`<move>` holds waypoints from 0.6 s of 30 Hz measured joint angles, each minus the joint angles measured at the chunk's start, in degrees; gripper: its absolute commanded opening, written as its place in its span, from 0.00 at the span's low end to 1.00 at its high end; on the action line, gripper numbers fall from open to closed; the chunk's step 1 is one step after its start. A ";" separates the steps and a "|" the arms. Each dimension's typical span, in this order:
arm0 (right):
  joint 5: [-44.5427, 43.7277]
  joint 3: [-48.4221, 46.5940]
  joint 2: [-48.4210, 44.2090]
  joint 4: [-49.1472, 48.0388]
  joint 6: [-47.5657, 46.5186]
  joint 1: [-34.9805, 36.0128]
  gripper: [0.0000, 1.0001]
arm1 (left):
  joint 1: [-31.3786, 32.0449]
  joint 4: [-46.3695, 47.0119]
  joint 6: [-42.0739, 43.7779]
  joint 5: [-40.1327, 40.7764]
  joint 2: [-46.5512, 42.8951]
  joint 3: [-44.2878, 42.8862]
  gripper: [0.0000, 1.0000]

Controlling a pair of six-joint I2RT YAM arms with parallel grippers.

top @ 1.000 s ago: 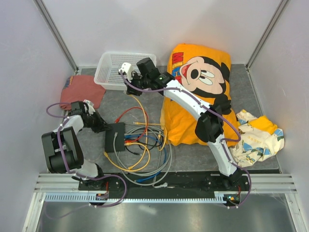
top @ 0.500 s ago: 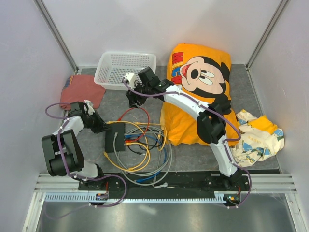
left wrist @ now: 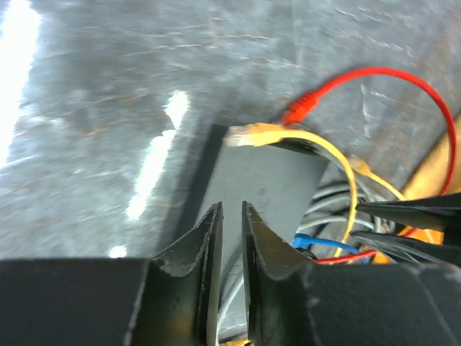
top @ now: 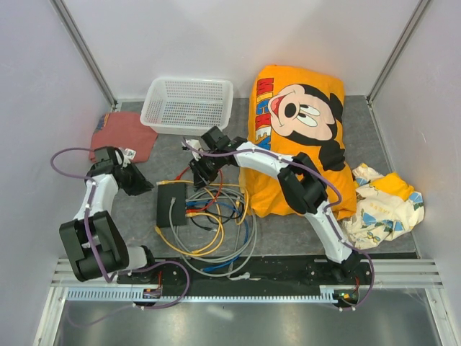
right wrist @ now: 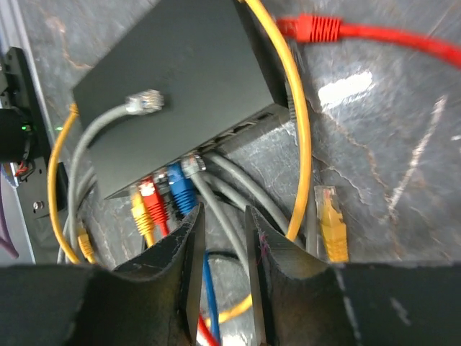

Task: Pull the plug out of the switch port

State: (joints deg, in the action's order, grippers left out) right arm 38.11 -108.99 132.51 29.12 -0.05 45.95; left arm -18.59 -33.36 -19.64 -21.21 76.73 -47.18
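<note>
The flat black switch [top: 171,204] lies among tangled cables. In the right wrist view the switch [right wrist: 180,79] holds a row of plugs: yellow [right wrist: 141,218], red [right wrist: 150,197], blue [right wrist: 178,189] and grey [right wrist: 192,166]. My right gripper [right wrist: 223,215] hovers open just in front of that row, and the grey plug's cable runs below its fingertips. A loose grey plug [right wrist: 144,101] rests on the switch top. My left gripper [left wrist: 231,210] sits at the switch's [left wrist: 266,180] other side, jaws slightly open and empty. Seen from above, the left gripper [top: 142,186] and right gripper [top: 199,176] flank the switch.
Loose yellow plugs [right wrist: 330,220] [left wrist: 248,134] and a red plug [left wrist: 297,112] lie beside the switch. A white mesh basket [top: 155,115] stands at the back, with a red cloth [top: 119,134] to its left. A Mickey pillow [top: 295,137] and a patterned cloth [top: 382,203] lie to the right.
My right gripper came down from beside the basket to the switch's port side. The left arm shifted a little left and its jaws parted slightly.
</note>
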 measured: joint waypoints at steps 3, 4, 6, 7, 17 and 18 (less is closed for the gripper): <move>0.00 -0.83 2.91 -0.02 1.46 0.46 0.35 | -0.48 -1.55 -0.02 3.48 -0.59 -0.09 0.21; -0.09 -1.40 3.87 0.00 1.92 0.59 0.35 | -0.57 -2.05 -0.02 4.26 -0.31 -0.09 0.21; -0.46 -3.65 6.45 -0.11 2.89 0.90 0.35 | -0.57 -2.69 -0.02 5.27 0.90 -0.11 0.19; -0.70 -4.61 7.45 -0.26 3.39 1.09 0.35 | -0.59 -3.02 -0.02 6.03 2.23 -0.20 0.18; -2.51 -11.63 11.74 -2.12 6.19 2.97 0.37 | -0.52 -4.35 1.01 2.16 17.07 -5.77 0.09; -2.93 -11.91 11.89 -2.08 6.21 2.95 0.37 | -0.52 -4.22 1.22 1.62 18.03 -6.69 0.08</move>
State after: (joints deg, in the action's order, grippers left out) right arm 35.18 -120.90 144.40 27.05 6.15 48.90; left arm -19.11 -37.58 -18.41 -19.59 94.76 -53.87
